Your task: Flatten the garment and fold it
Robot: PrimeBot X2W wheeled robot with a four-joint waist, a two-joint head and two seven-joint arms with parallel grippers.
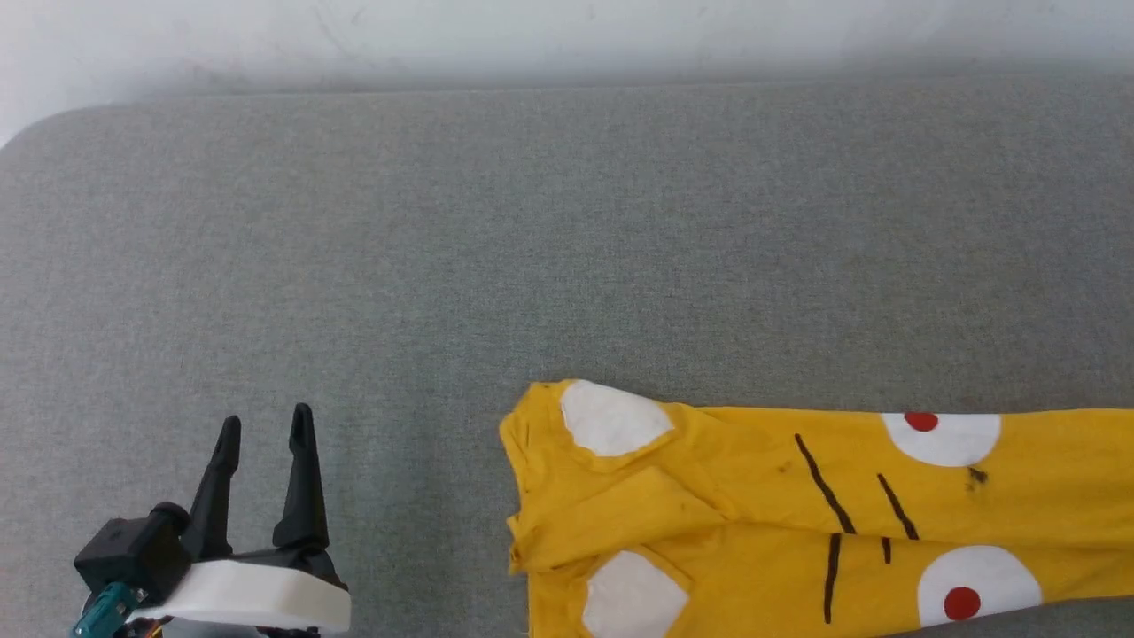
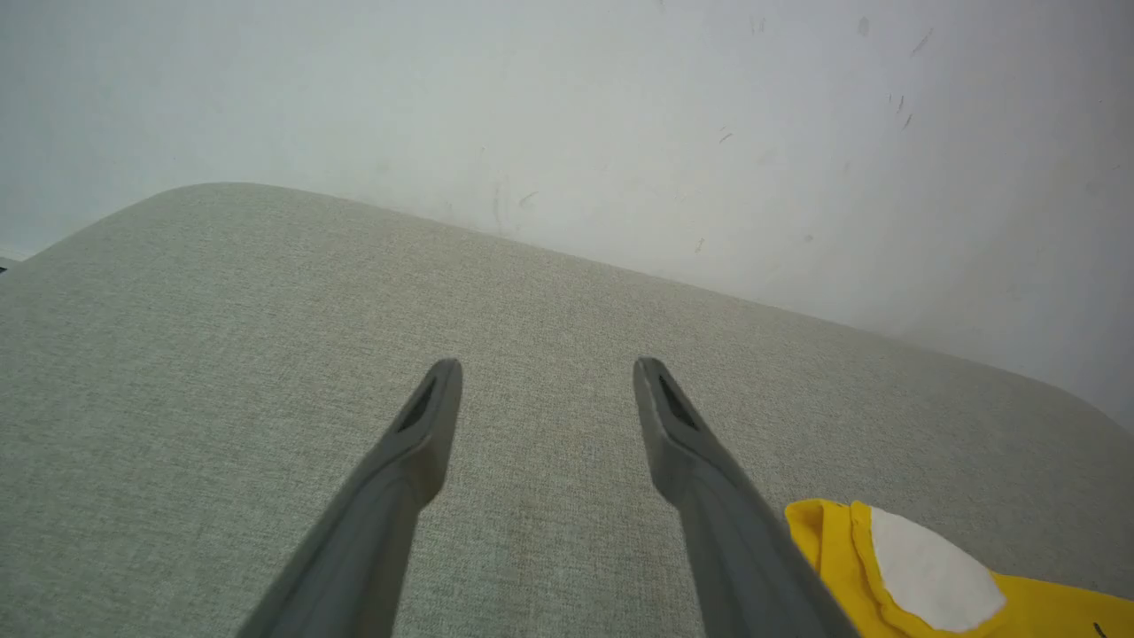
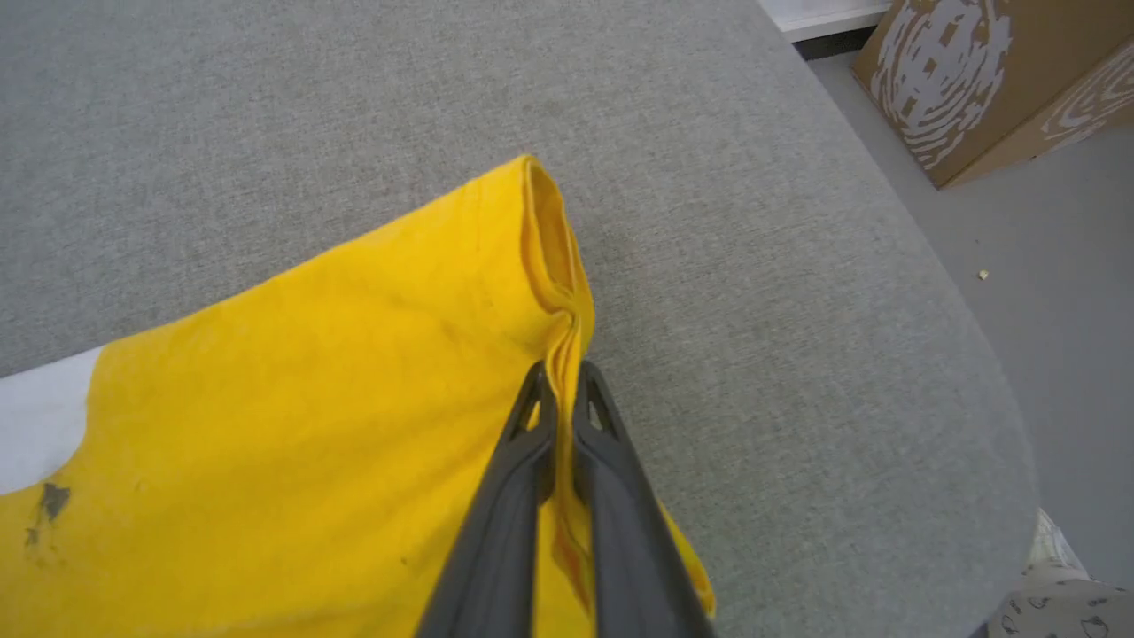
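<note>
Head view: the yellow shirt lies along the lower right of the grey pad, running off the right edge. The left gripper sits at lower left, well apart from it, fingers wide and empty. Right wrist view, frame centre: the right gripper is pinched tight on the shirt's bunched edge.

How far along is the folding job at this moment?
Done: the garment lies fairly flat as a long strip on the grey surface. In hand: the right gripper is pinched on a bunched edge of it. Still to do: folding it over; the left gripper hangs open beside it, holding nothing.
</note>
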